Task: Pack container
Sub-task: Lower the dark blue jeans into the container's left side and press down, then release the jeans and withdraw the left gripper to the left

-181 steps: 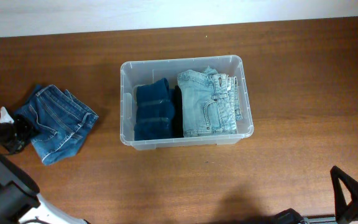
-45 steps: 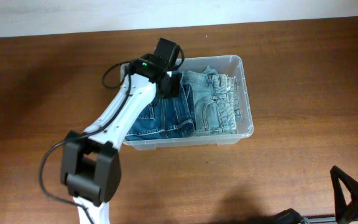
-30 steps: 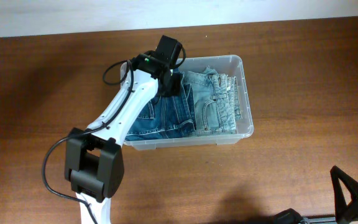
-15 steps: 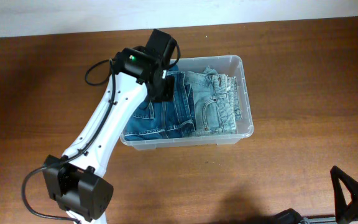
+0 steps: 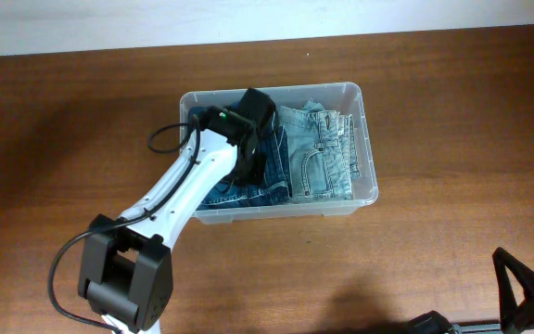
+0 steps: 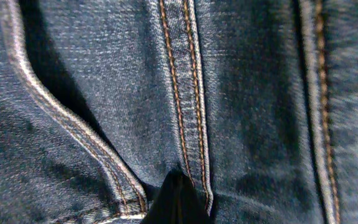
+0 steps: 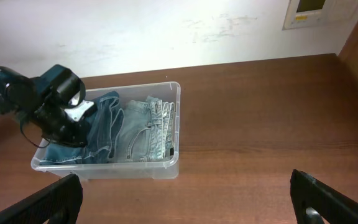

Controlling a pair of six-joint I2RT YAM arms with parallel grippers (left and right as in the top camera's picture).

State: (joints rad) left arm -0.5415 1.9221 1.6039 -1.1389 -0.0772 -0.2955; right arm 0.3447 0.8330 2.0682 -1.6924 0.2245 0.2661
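Denim fills my left wrist camera: blue jeans [image 6: 241, 93] with orange double stitching along a seam, and both dark fingertips [image 6: 176, 200] of the left claw [image 5: 251, 169], closed together, pressed against the cloth at the bottom edge. From that view I can tell that the left claw is closed, but from overhead its fingers are hidden under the wrist. Overhead, I see the left arm [image 5: 179, 190] reaching from the near left of the table [image 5: 452, 111] into the tub [image 5: 272, 90], which sits mid-table toward the far edge. The claw is down in the tub's left half, on the blue jeans. Pale jeans [image 5: 318, 153] lie folded in the right half, touching the darker pair. My right claw [image 7: 185, 186] is held high at the near right, well apart from the tub, its two fingers spread wide.
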